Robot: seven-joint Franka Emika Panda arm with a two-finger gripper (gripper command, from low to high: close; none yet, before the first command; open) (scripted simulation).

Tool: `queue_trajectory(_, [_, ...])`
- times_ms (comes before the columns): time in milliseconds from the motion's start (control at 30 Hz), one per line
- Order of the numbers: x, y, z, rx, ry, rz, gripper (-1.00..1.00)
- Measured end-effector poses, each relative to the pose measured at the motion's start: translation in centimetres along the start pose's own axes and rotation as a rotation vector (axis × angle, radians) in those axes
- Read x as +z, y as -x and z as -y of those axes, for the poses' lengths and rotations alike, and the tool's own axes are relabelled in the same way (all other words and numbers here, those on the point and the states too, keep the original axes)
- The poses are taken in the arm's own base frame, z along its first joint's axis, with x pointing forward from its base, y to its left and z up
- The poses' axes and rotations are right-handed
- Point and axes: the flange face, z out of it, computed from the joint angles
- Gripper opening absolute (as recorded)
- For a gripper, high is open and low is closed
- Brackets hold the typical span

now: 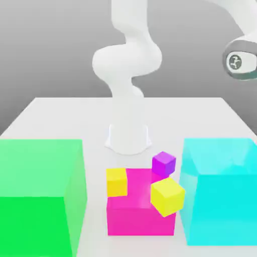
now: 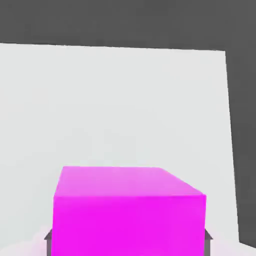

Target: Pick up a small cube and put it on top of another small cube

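1. Hand view: small magenta cube point(image 2: 130, 212) sits right between the hand's point(image 2: 129, 239) fingers; grey pads point(image 2: 48, 236) show at both lower corners of it. I read the hand as pinched on that cube, lifted clear of the white worktop point(image 2: 125, 100).
2. Exterior view: wrist point(image 1: 240, 60) is high at the exterior view's right, well apart from the cluster below.
3. Cluster: big magenta block point(image 1: 138, 213) in the middle, one yellow cube point(image 1: 116, 181) on its top at the exterior view's left corner, a second yellow cube point(image 1: 167, 197) tilted at its right edge, purple cube point(image 1: 163, 163) just behind.
4. Green block point(image 1: 40, 196) and cyan block point(image 1: 221, 193) flank the cluster.
5. Step in hand, my call: carry, then place on a small cube.
6. I'd pick the flat yellow cube; the tilted one looks a poor base.
7. Come in from above, stay above the tall blocks, centre over the target, square the faces, lower slowly, let go only on contact.
8. Risk: off-centre drop tips the stack.
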Motion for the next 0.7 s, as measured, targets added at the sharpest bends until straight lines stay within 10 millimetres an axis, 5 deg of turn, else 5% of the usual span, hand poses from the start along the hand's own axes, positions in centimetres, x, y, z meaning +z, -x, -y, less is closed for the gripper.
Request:
queue_trajectory(67, [-1.1, -0.7, -1.8, 0.098, 0.01, -0.006, -1.0])
queue_trajectory(200, [-1.9, 1.6, -3.0, 0.106, 0.083, 0.029, -1.0])
queue_trajectory(400, [-3.9, 6.4, -8.5, 0.173, 0.175, 0.076, -1.0])
queue_trajectory(700, [-6.4, 14.5, -13.0, 0.246, 0.183, 0.133, -1.0])
